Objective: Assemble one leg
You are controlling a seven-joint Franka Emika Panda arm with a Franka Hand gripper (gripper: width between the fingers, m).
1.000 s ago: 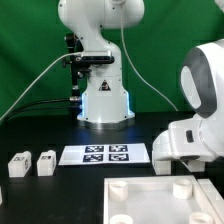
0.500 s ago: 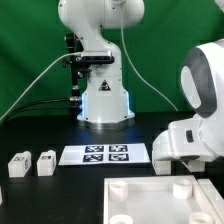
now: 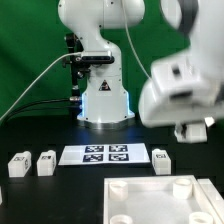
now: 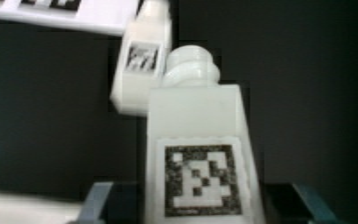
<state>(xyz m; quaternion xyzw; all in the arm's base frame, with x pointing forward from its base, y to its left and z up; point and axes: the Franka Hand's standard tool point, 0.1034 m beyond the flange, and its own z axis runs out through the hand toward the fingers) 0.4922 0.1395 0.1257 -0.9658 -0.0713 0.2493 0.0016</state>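
My gripper hangs above the table at the exterior view's right. In the wrist view a white leg with a black-and-white tag lies between my fingers, its round peg pointing away. My gripper is shut on this leg. That view is blurred. A second leg lies just beyond it. In the exterior view one leg lies on the table below and left of the gripper. Two more legs lie at the left.
The marker board lies in the middle of the table. The large white tray-like piece is at the front right. The arm's white base stands at the back, with cables running to the left.
The arm has risen quickly from low at the right. The leg on the table beside the tray-like piece, hidden before, now shows.
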